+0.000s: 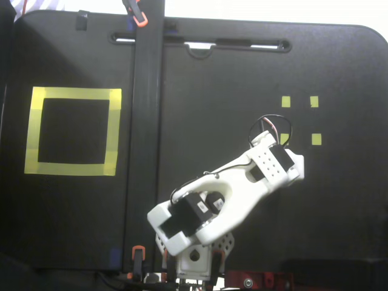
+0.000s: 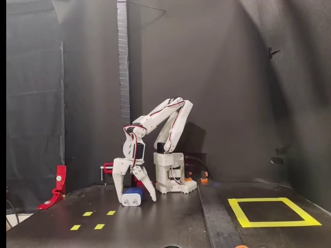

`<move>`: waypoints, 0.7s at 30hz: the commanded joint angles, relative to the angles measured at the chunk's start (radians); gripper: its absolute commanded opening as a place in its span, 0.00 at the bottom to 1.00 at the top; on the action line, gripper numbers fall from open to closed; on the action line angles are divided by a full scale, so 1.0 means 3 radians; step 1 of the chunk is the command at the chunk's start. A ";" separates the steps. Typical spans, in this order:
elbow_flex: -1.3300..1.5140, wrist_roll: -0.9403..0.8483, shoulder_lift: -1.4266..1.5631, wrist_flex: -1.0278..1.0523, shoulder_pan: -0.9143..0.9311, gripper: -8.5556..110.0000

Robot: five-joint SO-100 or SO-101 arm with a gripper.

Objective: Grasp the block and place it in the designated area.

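Observation:
In the side-on fixed view, the block (image 2: 132,196), blue on top and pale below, lies on the black table in front of the arm's base. My gripper (image 2: 135,200) points straight down over it and is open, with one white finger (image 2: 118,181) on its left and the other finger (image 2: 147,186) on its right, tips near the table. In the top-down fixed view the white wrist (image 1: 276,162) hides both the block and the fingers. The designated area (image 1: 73,94), a yellow tape square, lies far left there and at the right front (image 2: 269,223) in the side-on view.
Small yellow tape squares (image 1: 314,101) lie beside the wrist, seen left front (image 2: 88,213) from the side. A raised black strip (image 1: 145,151) runs across the table between the arm and the designated area. A red clamp (image 2: 56,187) stands at the left edge.

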 commanded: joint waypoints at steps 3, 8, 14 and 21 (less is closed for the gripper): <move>0.0041 0.0061 0.0041 0.0036 -0.0046 0.39; 0.0051 0.0066 0.0046 0.0036 -0.0056 0.32; 0.0056 0.0066 0.0046 0.0026 -0.0051 0.28; 0.0092 0.0051 0.0066 -0.0005 -0.0015 0.28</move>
